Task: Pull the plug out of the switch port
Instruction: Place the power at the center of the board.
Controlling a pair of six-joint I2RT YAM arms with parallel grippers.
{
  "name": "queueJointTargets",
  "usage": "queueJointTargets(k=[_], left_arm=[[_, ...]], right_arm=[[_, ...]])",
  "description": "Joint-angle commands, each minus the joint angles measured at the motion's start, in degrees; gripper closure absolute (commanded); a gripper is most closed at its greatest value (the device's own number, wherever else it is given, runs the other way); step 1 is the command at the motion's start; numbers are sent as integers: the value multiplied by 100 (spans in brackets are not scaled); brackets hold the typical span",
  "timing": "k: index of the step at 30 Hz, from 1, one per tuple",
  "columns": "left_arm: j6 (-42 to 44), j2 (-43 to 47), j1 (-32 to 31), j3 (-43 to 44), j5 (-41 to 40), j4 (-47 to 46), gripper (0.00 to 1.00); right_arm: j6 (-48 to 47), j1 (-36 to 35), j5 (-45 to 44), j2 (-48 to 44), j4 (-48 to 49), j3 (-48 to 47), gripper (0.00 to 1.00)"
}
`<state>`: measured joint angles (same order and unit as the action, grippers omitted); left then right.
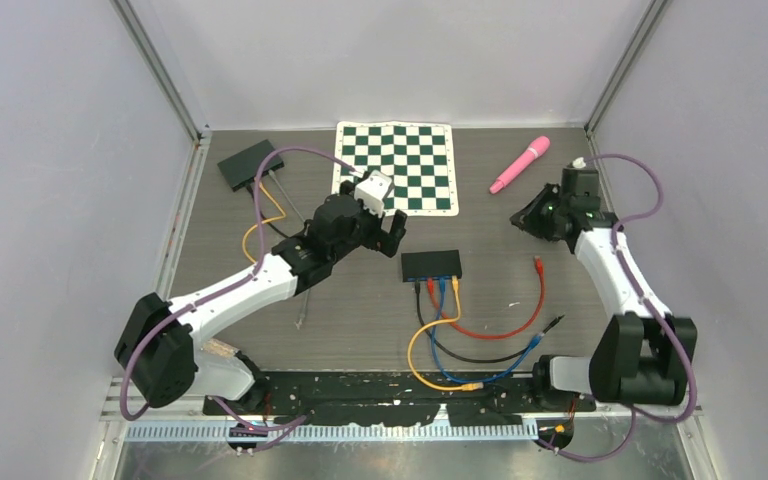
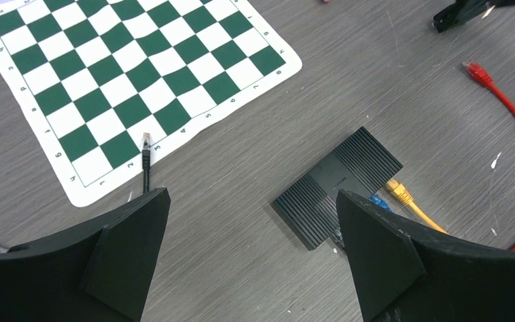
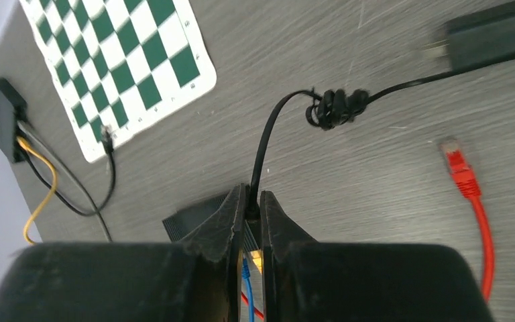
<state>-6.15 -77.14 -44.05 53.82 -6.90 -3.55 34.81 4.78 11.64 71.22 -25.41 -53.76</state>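
Switch [image 1: 432, 264] lies mid-table with its ports on the side facing the arm bases. Red, blue, yellow and black leads leave it there side by side, so each plug's long axis runs from the switch toward the bases, and a pull would go that way. The left gripper [image 1: 380, 225] hangs just off the switch's far-left corner, forearm stretched out diagonally. The right gripper [image 1: 522, 217] sits well apart to the switch's right, elbow folded. The left looks nearer, though it is on the side away from the ports.

Left wrist view: the fingers are spread wide. The switch lies ahead between them, and a yellow plug [image 2: 397, 190] and a blue plug [image 2: 377, 200] are seated in its edge beside one finger.

Right wrist view: the fingers are drawn almost together. A thin black cable [image 3: 268, 134] rises from the slit, and I cannot tell whether it is pinched.
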Motion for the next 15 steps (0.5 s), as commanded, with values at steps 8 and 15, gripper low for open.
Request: queueJointTargets(k=[8,15], left_arm=[[-288,368,37,21,-11,102,0],[-277,492,37,-134,-96,152,0]], right_arm=[[-635,-1423,-71,2220,-137,-1458,95],[-873,-1444,-831,2384,-389,-1332,95]])
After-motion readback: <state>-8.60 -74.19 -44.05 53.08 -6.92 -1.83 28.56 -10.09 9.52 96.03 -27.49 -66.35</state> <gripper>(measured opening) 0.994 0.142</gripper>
